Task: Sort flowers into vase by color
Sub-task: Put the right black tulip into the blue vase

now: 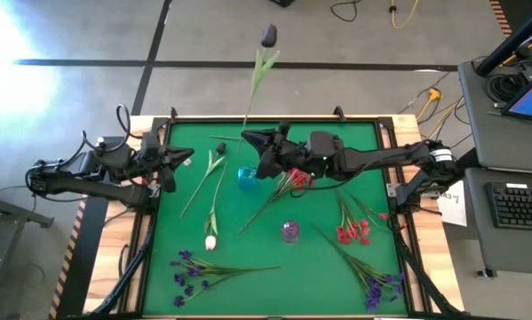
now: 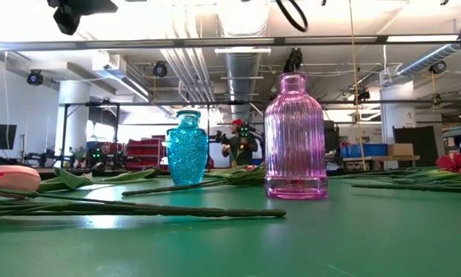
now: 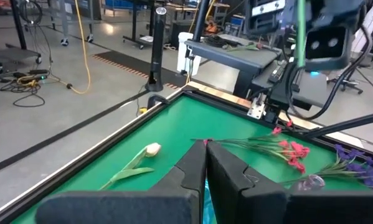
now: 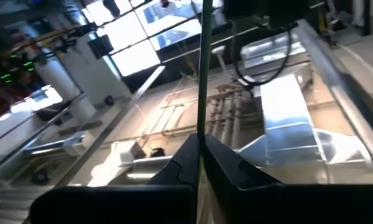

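The right wrist view looks steeply upward, toward the ceiling of the room. At the bottom, the right gripper point(image 4: 200, 163) shows its two dark fingers point(image 4: 226, 163) pressed together. Between them a long thin green stem point(image 4: 203, 68) is clamped, and it rises straight up until it leaves the picture. The blossom of this flower is not visible here. Behind the stem there is a large silver metal air duct point(image 4: 284, 118) that runs across the ceiling. Beside it are thinner pipes point(image 4: 205, 102) and bright rectangular ceiling light panels point(image 4: 150, 38). A black cable point(image 4: 279, 48) hangs in a curve near the duct.
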You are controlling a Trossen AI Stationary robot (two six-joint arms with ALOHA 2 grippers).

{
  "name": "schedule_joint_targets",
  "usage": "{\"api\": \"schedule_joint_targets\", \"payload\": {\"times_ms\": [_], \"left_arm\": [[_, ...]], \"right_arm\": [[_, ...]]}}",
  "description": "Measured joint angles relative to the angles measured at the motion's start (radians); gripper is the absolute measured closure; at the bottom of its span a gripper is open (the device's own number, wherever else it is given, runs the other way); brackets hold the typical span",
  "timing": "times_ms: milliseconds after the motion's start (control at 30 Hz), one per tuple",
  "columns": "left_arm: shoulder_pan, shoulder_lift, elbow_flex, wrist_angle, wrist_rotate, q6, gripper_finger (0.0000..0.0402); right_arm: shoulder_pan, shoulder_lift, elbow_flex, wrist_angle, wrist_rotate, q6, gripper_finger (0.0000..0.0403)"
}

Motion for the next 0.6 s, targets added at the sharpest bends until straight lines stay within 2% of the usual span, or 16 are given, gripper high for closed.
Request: {"api": "schedule_joint_targets", "payload": {"times_ms": [100, 333, 533, 600], "left_arm": [[0.0, 0.001, 0.0, 0.001, -0.001, 0.001, 0.0402], [0.0, 0.002, 0.0, 0.001, 0.0, 0.002, 0.0402], [0.0, 0.012, 0.0, -0.001, 0.0, -0.013, 0.0402], [0.0, 0.02, 0.0, -0.001, 0.0, -0.014, 0.0402]], "right_arm": [[0.0, 0.012, 0.023, -0.001, -0.027, -0.005, 0.0394], [0.003, 0.06, 0.036, -0.018, -0.016, -0.007, 0.0394], [0.007, 0.075, 0.035, -0.051, 0.125, -0.075, 0.0394], [0.003, 0.073, 0.039, -0.05, 0.139, -0.084, 0.0394]]}}
